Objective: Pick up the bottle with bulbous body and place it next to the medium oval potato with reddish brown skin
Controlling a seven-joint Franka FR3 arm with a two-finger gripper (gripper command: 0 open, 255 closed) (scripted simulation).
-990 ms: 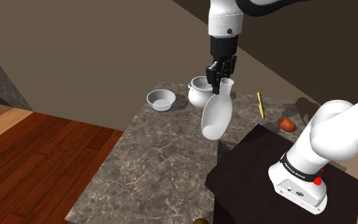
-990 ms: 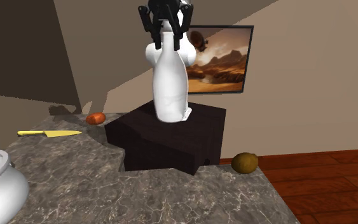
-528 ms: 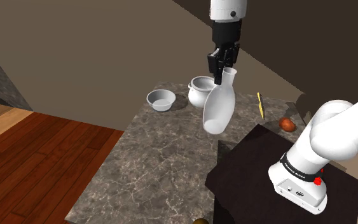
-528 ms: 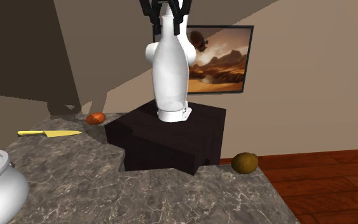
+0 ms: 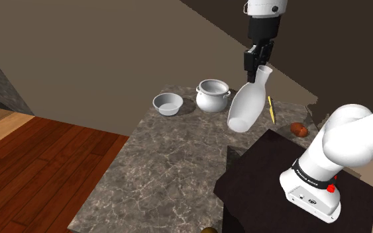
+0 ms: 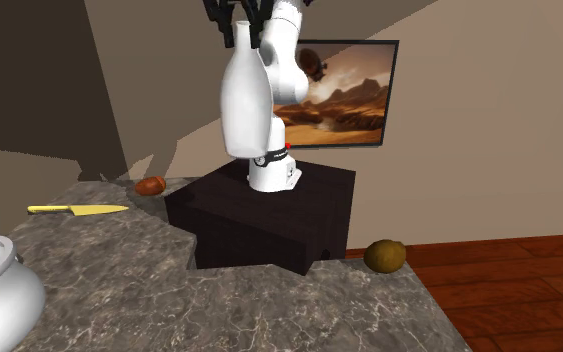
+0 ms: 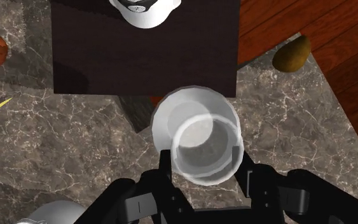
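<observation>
OK, pick's done: gripper [image 5: 256, 64] clamped on neck of white bottle [image 5: 246, 109], which hangs high above the marble counter [image 5: 165, 165], touching nothing else. Reddish potato [image 5: 299, 129] sits on the counter near the yellow knife [image 5: 270, 109], just beside the stand [image 5: 271, 185]. Left to do: carry over, lower, release next to potato. Approx halfway, I'd judge.

The hand [image 6: 241, 30] clasps the white bottle [image 6: 246, 110] high above the counter [image 6: 169, 290].
</observation>
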